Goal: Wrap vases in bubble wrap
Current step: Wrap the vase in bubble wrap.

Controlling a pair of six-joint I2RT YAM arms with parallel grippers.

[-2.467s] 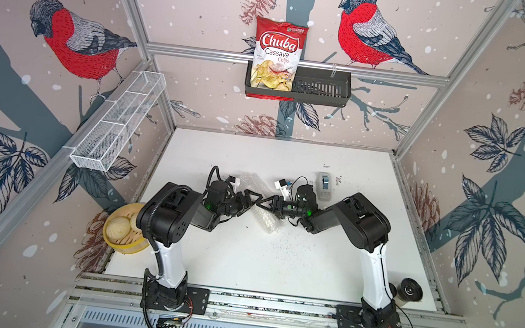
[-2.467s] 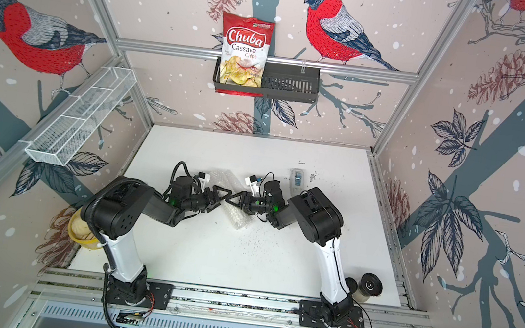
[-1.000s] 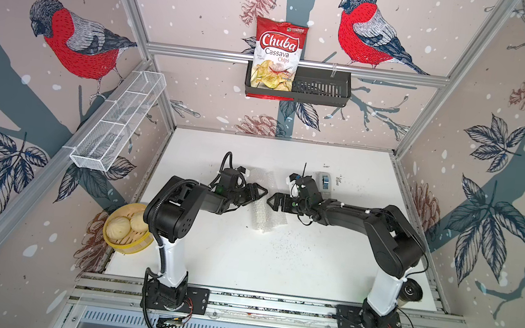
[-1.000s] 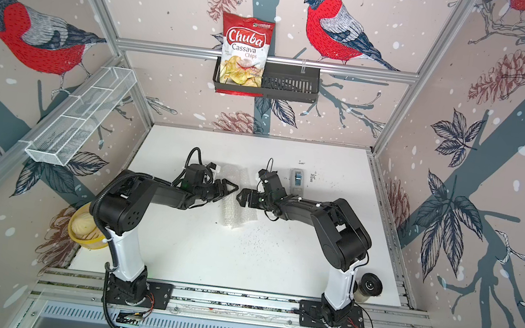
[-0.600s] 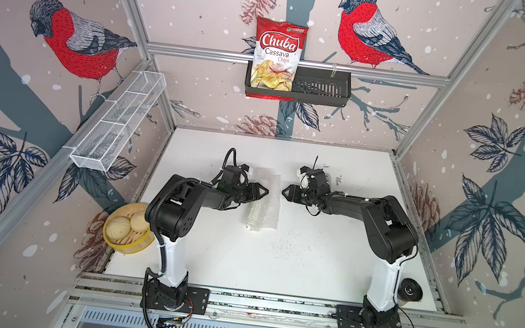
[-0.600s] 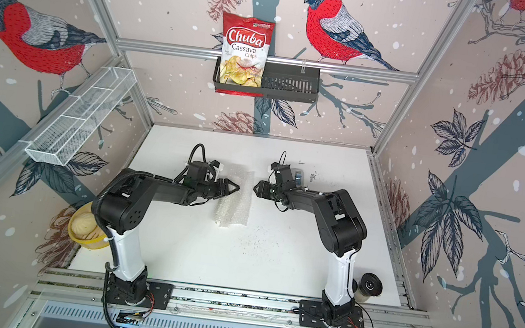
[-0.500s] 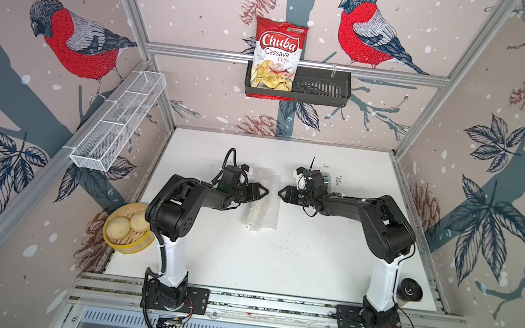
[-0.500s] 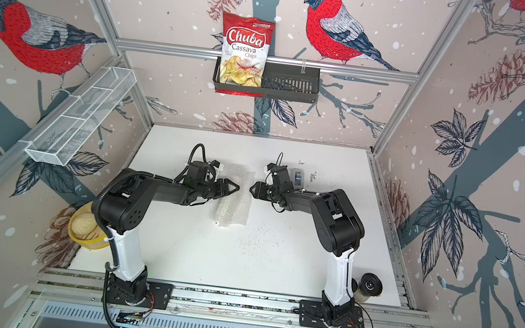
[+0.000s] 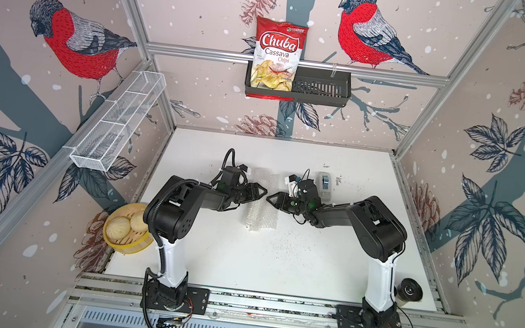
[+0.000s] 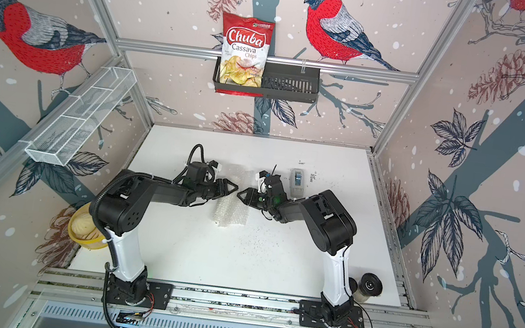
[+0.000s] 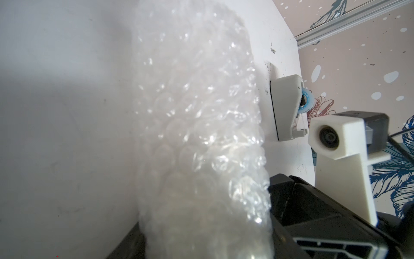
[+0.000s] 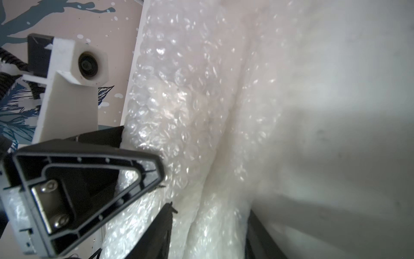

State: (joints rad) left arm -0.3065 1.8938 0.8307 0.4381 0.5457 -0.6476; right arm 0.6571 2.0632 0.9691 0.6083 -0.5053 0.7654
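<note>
Bubble wrap (image 9: 259, 217), whitish, crinkled, rolled

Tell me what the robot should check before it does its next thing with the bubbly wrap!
1. The bubble wrap lies fully on the table, rolled up: ok.
2. The left gripper has the wrap between its jaws: ok.
3. The right gripper is squeezing the wrap firmly: cannot tell. The wrap sits between its jaws, but they stand apart.
4. Something is rolled up inside: cannot tell. The wrap is too cloudy to see through.
5. The tape dispenser stands apart from the wrap, beside the right arm: ok.
</note>
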